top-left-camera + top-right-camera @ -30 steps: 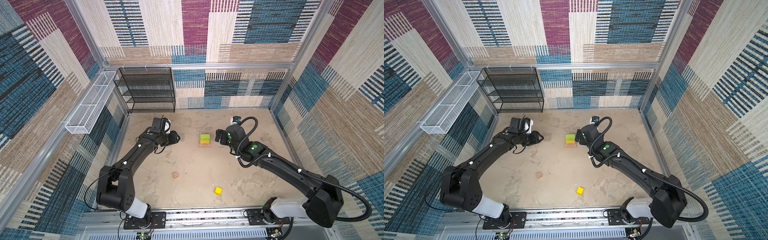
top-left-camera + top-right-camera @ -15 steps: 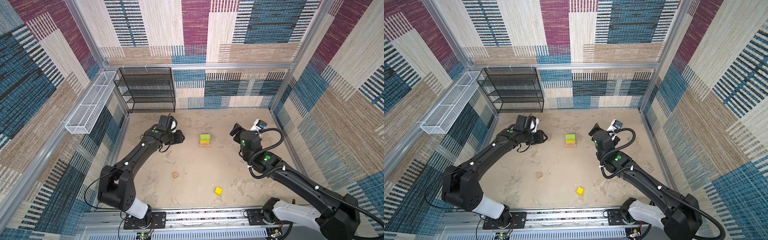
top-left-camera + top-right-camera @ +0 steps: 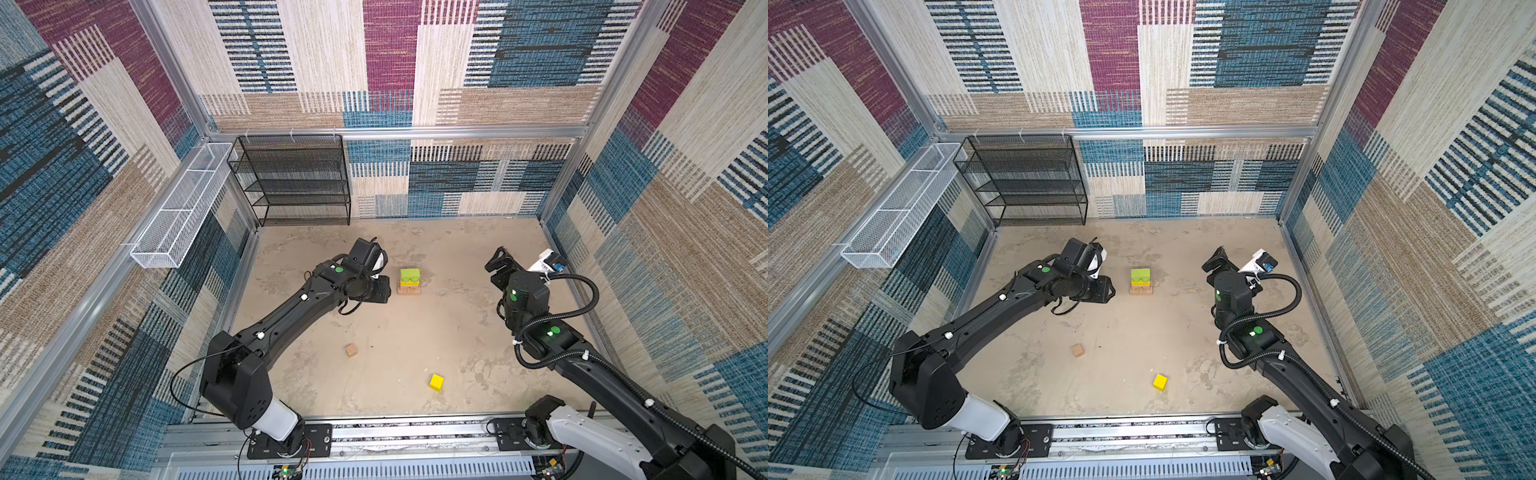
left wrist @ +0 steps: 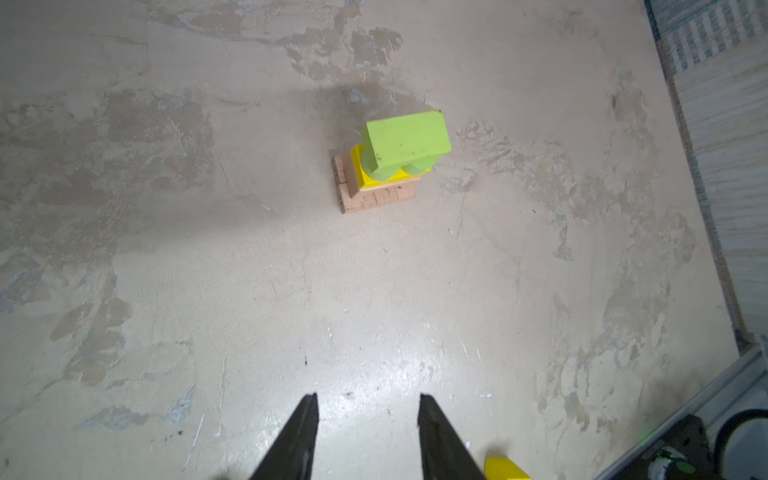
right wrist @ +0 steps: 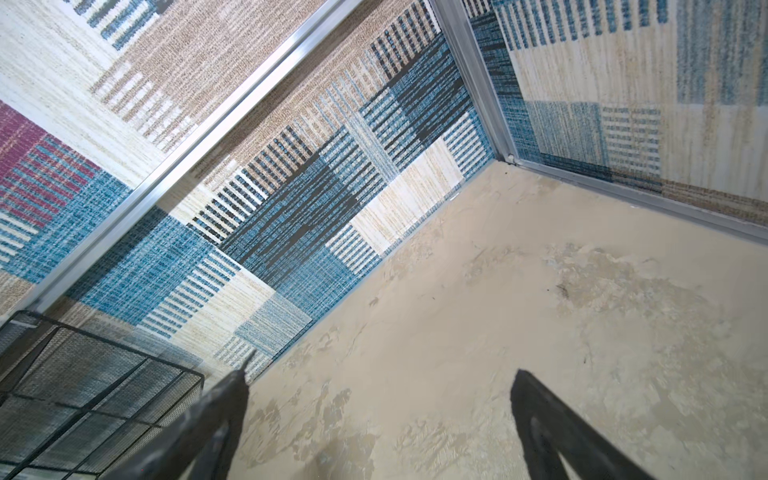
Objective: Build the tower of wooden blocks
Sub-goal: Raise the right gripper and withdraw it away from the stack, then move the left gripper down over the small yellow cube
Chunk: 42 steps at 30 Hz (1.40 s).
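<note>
Wood block tower stands mid-table, ahead of the left gripper's fingertips and slightly off their centre line; near, not touching.

Left arm: stretched low from its base across the table, wrist bent, left gripper pointing toward the tower. Fingers are moderately apart, with only bare table between them.

Right arm: elbow folded and forearm raised, right gripper aimed at the back corner and away from the tower. Fingers are spread wide with nothing between them. Black wire shelf shows beyond one fingertip. The tower is well apart from these fingers.

Tower, left wrist view:
- Base: tan bars lying flat on the table. Two can be told apart; more I cannot tell.
- Above them: yellow bar, mostly covered.
- On the yellow bar: two lime green discs on edge, side by side.
- Top: lime green bar lying flat across both discs, slightly skewed against the base.

Loose blocks:
- Tan cube sits on the table behind the left fingers, well apart from them.
- Yellow cube sits nearer the front rail, well apart from both grippers. One corner shows beside a left finger at the frame edge.
</note>
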Available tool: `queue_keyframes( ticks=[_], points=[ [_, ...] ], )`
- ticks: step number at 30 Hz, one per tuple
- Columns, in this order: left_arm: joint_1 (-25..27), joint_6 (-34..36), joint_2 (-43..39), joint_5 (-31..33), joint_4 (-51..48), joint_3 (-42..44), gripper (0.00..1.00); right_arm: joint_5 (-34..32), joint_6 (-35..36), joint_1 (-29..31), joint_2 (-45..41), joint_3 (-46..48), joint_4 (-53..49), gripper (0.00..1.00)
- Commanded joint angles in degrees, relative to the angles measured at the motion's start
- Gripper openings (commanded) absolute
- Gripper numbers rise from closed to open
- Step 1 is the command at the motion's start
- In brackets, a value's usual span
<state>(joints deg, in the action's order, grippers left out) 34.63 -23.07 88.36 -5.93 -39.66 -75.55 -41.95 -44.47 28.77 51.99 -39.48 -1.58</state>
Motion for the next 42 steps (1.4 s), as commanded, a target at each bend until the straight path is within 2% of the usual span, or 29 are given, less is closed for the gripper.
queue_keyframes(
  ticks=[1, 4, 8, 11, 15, 21, 33, 42],
  points=[
    [2.5, 1.0, -0.5, 2.2, -3.6, -0.6, 0.45, 4.3, -2.7, -1.5, -2.9, 3.6, 2.4, 0.99],
    [6.0, 0.9, -0.5, 3.7, -5.3, -0.8, 0.49, 9.8, -4.7, -5.6, -4.2, 3.9, -0.4, 0.99],
    [10.4, 0.2, -0.5, 5.8, -6.7, -0.2, 0.56, 17.3, -2.4, -9.1, -2.5, 3.1, -1.2, 0.99],
    [13.3, -1.0, -0.2, 7.0, -6.8, 1.1, 0.63, 25.1, -0.8, -11.1, 1.2, 2.2, 0.6, 0.99],
    [17.6, -2.5, 1.2, 9.7, -7.2, 1.6, 0.7, 32.0, 0.0, -12.7, 7.2, 0.5, 2.1, 0.99],
    [23.6, -1.1, 6.1, 14.0, -8.9, -1.9, 0.73, 41.7, -0.1, -15.2, 13.2, 0.4, 6.6, 0.99],
    [32.0, 3.4, 16.5, 11.3, -9.9, -8.3, 0.75, 52.2, -0.4, -19.3, 14.7, 2.1, 10.8, 0.99],
    [34.5, 2.8, 19.3, 8.8, -9.9, -9.2, 0.76, 52.8, -1.4, -21.2, 13.8, 3.2, 10.8, 0.99]
  ],
)
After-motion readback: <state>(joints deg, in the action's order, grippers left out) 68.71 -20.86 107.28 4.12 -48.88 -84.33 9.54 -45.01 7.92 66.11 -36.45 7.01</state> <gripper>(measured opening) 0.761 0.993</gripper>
